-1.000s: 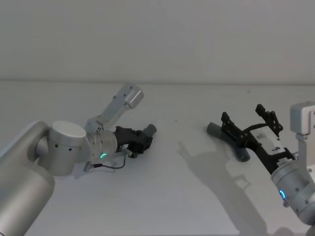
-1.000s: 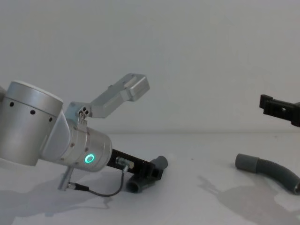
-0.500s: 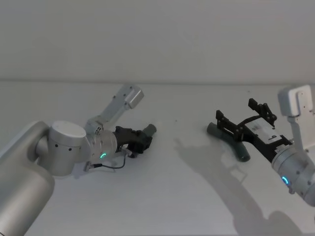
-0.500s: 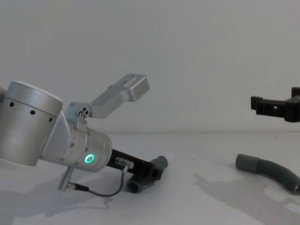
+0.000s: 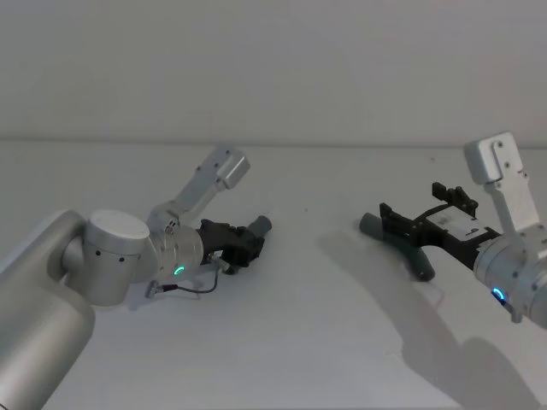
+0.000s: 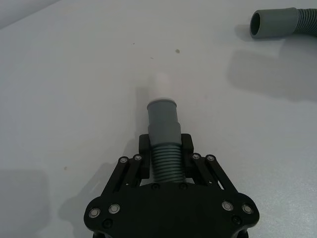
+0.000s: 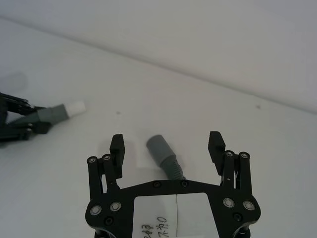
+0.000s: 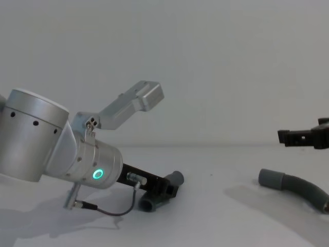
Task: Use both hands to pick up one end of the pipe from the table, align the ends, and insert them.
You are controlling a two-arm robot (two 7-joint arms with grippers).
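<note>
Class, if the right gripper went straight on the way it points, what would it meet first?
The right gripper would probably meet the longer hose's cuff, lying ahead between its open fingers; depth unclear.

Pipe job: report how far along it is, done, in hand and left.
Done: the left gripper is shut on the ribbed part of the short hose, its white tip pointing out ahead. In hand: the right gripper hovers open above the longer hose, which lies on the table ungrasped. Left: close on that hose, lift it, line its socket cuff up with the white tip and push them together.
</note>
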